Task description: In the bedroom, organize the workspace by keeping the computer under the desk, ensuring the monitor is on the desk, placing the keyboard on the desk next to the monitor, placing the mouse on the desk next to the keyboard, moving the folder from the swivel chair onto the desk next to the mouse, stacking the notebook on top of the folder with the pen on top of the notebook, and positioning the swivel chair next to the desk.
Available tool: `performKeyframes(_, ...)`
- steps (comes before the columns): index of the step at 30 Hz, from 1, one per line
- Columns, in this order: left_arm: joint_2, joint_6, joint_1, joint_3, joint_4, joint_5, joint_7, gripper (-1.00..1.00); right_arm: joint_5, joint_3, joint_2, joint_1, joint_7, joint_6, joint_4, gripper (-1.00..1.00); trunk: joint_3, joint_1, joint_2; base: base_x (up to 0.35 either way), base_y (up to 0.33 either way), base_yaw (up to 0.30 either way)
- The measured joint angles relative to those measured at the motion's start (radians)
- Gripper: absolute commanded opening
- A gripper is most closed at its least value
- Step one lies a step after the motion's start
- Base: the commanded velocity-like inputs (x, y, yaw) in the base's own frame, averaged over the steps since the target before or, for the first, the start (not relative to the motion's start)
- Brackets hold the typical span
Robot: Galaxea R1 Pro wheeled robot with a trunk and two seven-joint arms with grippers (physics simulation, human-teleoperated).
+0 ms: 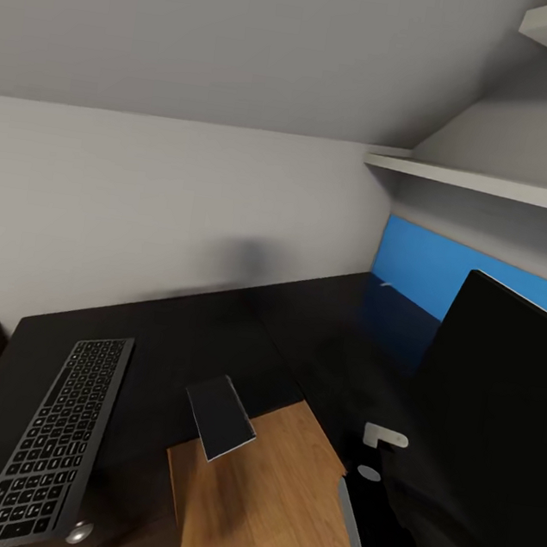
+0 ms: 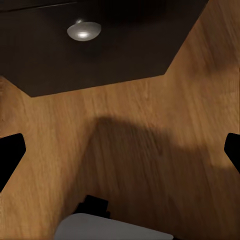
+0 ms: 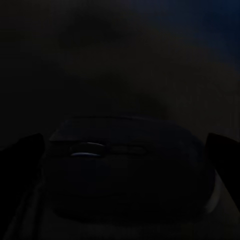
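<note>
Two dark fingertips [image 3: 22,150] of the right gripper [image 3: 122,150] stood wide apart in the right wrist view, and the mouse [image 3: 125,170] lay between them on a very dark surface. It was a low, rounded black shell with a small metallic scroll wheel. The gloom hid whether either fingertip touched it.

The left gripper [image 2: 120,155] was also spread, its fingertips [image 2: 10,155] well apart over the bare wooden floor [image 2: 150,125], which was warm brown with a fine grain. Near it stood a dark drawer unit [image 2: 110,55] with a round silver knob [image 2: 84,31].

In the head view the table [image 1: 213,335] was a matte black L-shaped top crossing the middle of the frame, with a glossy blue back panel [image 1: 431,265] at the right. The keyboard [image 1: 54,443], long and flat with dark grey keys, lay on the table at the lower left. The notebook [image 1: 218,418], a thin dark rectangle with a pale edge, sat tilted at the table's front edge in the lower centre, partly overhanging the floor. The monitor [image 1: 498,409], a wide black slab, was at the right. Pale shelves [image 1: 495,185] ran along the upper right wall.
</note>
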State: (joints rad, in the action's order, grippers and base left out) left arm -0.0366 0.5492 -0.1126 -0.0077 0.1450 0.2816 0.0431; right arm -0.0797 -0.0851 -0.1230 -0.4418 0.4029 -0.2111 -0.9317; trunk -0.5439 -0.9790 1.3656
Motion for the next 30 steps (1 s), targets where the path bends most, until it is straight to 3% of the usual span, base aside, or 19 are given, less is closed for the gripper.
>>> performKeyframes(13,-0.001,0.000,0.000,0.000,0.000,0.000,0.000,1.00,0.013,0.001,-0.003,0.000,0.002,-0.016,-0.021,-1.00,-0.005,0.000,0.000,0.000,0.000,0.057)
performKeyframes(17,0.000,0.000,0.000,0.000,-0.001,0.000,0.000,1.00,0.015,0.019,-0.013,0.001,0.003,-0.096,-0.073,-1.00,-0.005,0.000,0.000,0.000,0.000,0.001)
performKeyframes(24,0.000,0.000,0.000,0.000,0.000,0.000,-0.001,1.00,0.018,0.050,-0.045,0.001,0.005,-0.322,-0.278,-1.00,-0.005,0.000,0.000,0.000,0.000,0.000)
performKeyframes(27,0.000,0.000,0.000,0.000,-0.001,0.000,-0.001,1.00,0.019,0.083,-0.051,0.001,0.004,-0.395,-0.349,-1.00,-0.005,0.000,0.000,0.000,0.000,0.000)
performKeyframes(30,0.000,0.000,0.000,0.000,-0.001,0.000,-0.001,1.00,0.019,0.123,-0.052,0.001,0.002,-0.420,-0.368,-1.00,-0.006,0.000,0.000,0.000,0.000,0.000)
